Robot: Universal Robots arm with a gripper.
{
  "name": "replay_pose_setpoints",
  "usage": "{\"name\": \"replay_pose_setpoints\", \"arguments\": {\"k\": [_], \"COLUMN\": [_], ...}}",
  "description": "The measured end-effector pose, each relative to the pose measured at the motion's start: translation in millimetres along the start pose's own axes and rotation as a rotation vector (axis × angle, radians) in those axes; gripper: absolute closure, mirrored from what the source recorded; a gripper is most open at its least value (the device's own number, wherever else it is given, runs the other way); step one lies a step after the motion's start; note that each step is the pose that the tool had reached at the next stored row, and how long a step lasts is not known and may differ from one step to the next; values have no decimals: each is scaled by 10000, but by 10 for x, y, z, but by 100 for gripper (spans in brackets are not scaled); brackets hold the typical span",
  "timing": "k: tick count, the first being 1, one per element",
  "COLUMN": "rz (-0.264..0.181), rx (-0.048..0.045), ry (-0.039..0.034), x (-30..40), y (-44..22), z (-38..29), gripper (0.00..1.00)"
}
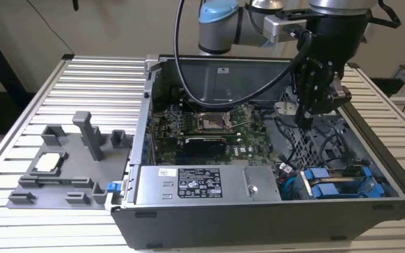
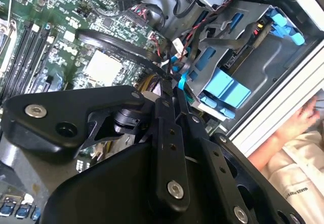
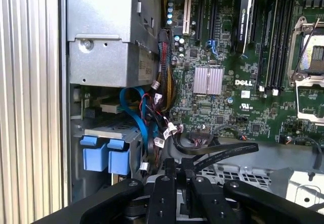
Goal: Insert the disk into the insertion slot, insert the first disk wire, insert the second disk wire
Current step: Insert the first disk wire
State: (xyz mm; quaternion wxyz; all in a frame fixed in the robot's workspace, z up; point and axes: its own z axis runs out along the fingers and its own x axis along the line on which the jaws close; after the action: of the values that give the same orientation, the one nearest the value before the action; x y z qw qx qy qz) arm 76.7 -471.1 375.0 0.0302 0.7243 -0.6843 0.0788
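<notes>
Hanging inside the open computer case (image 1: pixel 259 224), the gripper (image 1: pixel 307 120) has its black fingers (image 2: pixel 164 118) drawn together. Whether they pinch a cable is hidden by the fingers themselves. Just beyond the tips in the first wrist view lie a black flat cable (image 3: pixel 223 153) and a looping blue cable (image 3: pixel 139 113).

Farther on, the disk (image 3: pixel 106 155) sits in the insertion slot (image 3: pixel 116 131). Its blue carrier tabs show, but its metal body is concealed.

Next to the slot, the power-supply box (image 1: pixel 210 184) bears a white-and-black label (image 1: pixel 196 185) with print too fine to make out. The motherboard (image 3: pixel 228 97) carries white lettering. A person's hand (image 2: pixel 310 112) is cut off at the second wrist view's edge.
</notes>
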Motion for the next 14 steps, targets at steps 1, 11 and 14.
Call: {"name": "replay_pose_setpoints", "arguments": {"k": [1,11,14], "rz": [0,-46,-9], "rx": [0,56,241], "ry": [0,917,931], "x": [0,-75,-83], "y": [0,6,39], "z": [0,20,51], "gripper": [82,82,82]}}
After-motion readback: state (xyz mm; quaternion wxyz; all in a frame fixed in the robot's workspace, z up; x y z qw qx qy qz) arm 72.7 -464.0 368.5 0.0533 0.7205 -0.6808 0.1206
